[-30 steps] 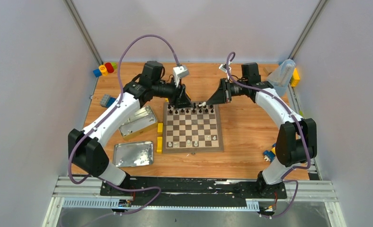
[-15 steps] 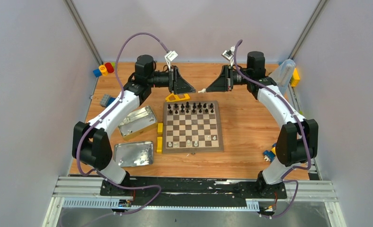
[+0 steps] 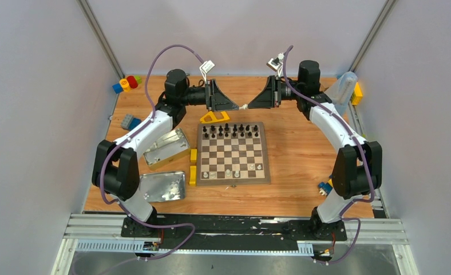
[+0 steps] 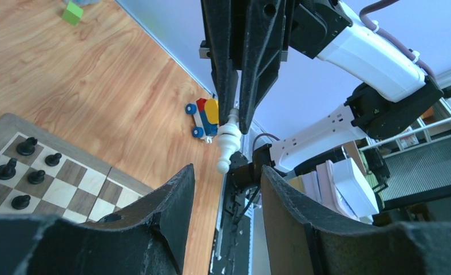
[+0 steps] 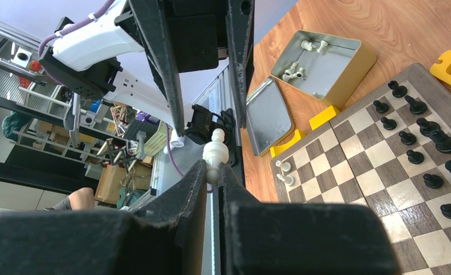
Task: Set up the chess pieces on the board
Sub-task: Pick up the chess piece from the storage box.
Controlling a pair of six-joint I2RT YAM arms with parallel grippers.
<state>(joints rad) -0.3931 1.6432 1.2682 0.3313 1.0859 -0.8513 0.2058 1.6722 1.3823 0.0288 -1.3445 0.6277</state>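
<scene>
The board [image 3: 233, 173] lies mid-table, with black chess pieces [image 3: 233, 131] in its two far rows and a few white ones [image 3: 229, 172] along the near row. Both grippers hover above the far edge, tip to tip. My right gripper [image 3: 249, 106] is shut on the base of a white piece [image 5: 216, 151], which points at my left gripper [image 3: 234, 106]. In the left wrist view my left gripper [image 4: 226, 172] is open, and the white piece's [image 4: 229, 140] head sits just before its gap. My right gripper [image 5: 212, 166] also shows in the right wrist view.
An open tin [image 3: 167, 146] with loose white pieces [image 5: 303, 57] and a flat tin lid [image 3: 162, 187] lie left of the board. Yellow blocks [image 3: 193, 165] line its left edge; a yellow frame [image 3: 214, 118] lies behind it. Toy blocks [image 3: 126, 84] sit far left, a toy car [image 3: 325, 187] right.
Both arms rose from the board's far edge and turned to face each other. The right gripper lifted the white piece, and the left gripper brought its open fingers up to it.
</scene>
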